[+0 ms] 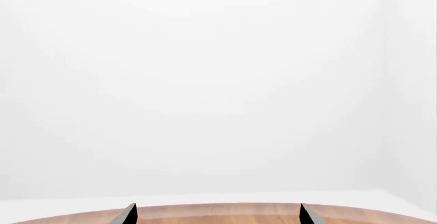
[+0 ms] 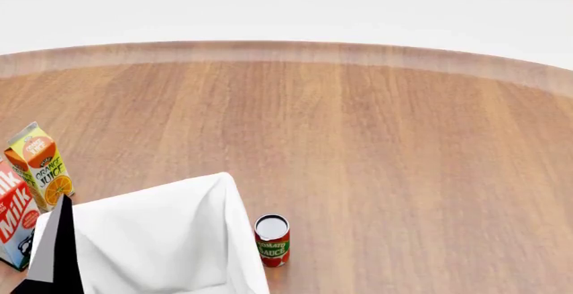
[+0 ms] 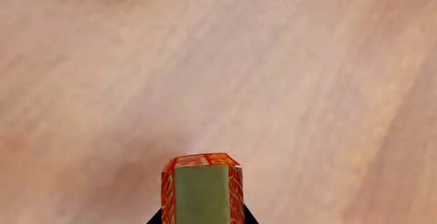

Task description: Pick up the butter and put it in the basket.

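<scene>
The wooden table [image 2: 376, 139] filled most of the head view, bare across its far and right-hand parts. The basket could be identified in the head view. At the near left a large white shape [image 2: 166, 240] with a black edge covered the foreground; it was the open basket, with a dark finger of the left gripper in front of it.

Left of it stood the milk carton [image 2: 13, 220], partly cut off by the frame edge, with the orange juice carton [image 2: 40, 166] just behind it. A tomato sauce can [image 2: 272, 240] stood upright just beside the white shape, on its right.

In the right wrist view the butter [image 3: 202, 188] was held between the jaws of the right gripper [image 3: 202, 219], clenched on its sides, with one end pointing away from the camera. Only blurred wood grain lay below it, so the box appeared to be lifted clear of the table.

The left gripper [image 1: 218, 216] showed only two dark fingertips [image 1: 126, 215] spread wide apart, nothing between them, facing the white wall above the table edge.

Judgement: pickup done, transport step in hand. The next move calls for carrying the butter left to the basket and over its rim, then releasing.
</scene>
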Robot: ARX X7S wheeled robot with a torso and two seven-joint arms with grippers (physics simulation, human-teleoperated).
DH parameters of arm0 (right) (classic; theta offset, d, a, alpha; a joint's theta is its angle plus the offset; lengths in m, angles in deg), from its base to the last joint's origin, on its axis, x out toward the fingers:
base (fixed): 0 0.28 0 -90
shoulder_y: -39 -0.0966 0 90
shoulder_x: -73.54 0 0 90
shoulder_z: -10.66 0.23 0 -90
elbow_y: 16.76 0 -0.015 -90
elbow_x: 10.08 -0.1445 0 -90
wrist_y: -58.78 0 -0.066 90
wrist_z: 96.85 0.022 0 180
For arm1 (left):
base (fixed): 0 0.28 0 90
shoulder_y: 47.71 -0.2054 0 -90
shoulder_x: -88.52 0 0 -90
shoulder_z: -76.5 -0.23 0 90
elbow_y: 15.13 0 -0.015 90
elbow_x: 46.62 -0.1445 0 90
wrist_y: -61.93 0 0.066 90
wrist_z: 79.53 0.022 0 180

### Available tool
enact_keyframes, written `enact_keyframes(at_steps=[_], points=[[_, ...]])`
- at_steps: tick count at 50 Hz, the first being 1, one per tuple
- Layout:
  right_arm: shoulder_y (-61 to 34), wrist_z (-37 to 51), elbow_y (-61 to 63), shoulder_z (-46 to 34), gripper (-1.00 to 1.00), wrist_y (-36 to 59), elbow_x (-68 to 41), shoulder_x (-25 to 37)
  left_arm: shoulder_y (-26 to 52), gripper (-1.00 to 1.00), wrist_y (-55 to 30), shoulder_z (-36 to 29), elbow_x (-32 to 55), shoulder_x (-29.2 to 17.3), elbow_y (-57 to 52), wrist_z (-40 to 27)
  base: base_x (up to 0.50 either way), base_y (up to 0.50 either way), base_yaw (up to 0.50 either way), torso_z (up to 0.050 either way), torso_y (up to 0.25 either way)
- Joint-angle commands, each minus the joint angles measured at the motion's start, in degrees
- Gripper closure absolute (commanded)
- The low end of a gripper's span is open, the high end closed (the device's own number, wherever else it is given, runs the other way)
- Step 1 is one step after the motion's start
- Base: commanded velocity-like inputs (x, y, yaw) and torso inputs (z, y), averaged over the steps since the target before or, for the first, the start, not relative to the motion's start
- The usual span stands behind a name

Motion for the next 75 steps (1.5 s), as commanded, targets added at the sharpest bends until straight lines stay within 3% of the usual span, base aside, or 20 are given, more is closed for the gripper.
enact_keyframes(at_steps=[1, 10, 16, 20, 24, 43, 70, 75], points=[[-13.72, -3.83, 5.06, -0.8, 1.0, 0.68, 0.02, 11.27, 0.36, -1.0, -0.12, -0.11, 0.13, -0.12, -0.45, -0.23, 0.0, 0.0, 0.0, 0.0, 0.0], [-28.73, -7.09, 7.97, -4.33, 1.0, 8.85, -1.03, 18.66, 0.5, -1.0, -0.27, -0.3, 0.06, -0.18, -0.67, -0.51, 0.0, 0.0, 0.0, 0.0, 0.0], [-45.14, -10.01, 10.77, -6.31, 1.0, 19.81, -3.22, 24.21, 0.59, -1.0, -0.25, -0.41, -0.01, -0.2, -0.87, -0.74, 0.0, 0.0, 0.0, 0.0, 0.0], [-48.79, -12.38, 12.16, 4.23, 1.0, 31.52, -5.15, 30.78, 0.82, -1.0, -0.39, -0.5, 0.15, -0.23, -1.04, -0.9, 0.0, 0.0, 0.0, 0.0, 0.0], [-48.62, -12.98, 12.48, 15.19, 1.0, 37.03, -8.34, 31.74, 1.04, -1.0, -0.59, -0.68, 0.17, -0.21, -1.11, -1.0, 0.0, 0.0, 0.0, 0.004, 0.0], [-47.69, -11.27, 7.88, 40.23, 1.0, 41.31, -20.6, 24.97, 1.36, -1.0, 0.27, -1.09, 0.25, -0.74, -0.93, -1.09, 0.0, 0.0, 0.0, 0.0, 0.0], [-45.1, -6.62, -4.77, 52.79, 1.0, 32.78, -28.04, 10.96, 1.22, -1.0, 1.87, -1.27, 0.51, -1.63, -0.38, -0.91, 0.0, 0.0, 0.0, 0.0, 0.001], [-43.82, -6.24, -8.97, 54.05, 1.0, 31.27, -28.08, 5.96, 1.0, -1.0, 2.46, -1.27, 0.5, -1.91, 0.03, -0.69, 0.0, 0.0, 0.0, 0.0, 0.002]])
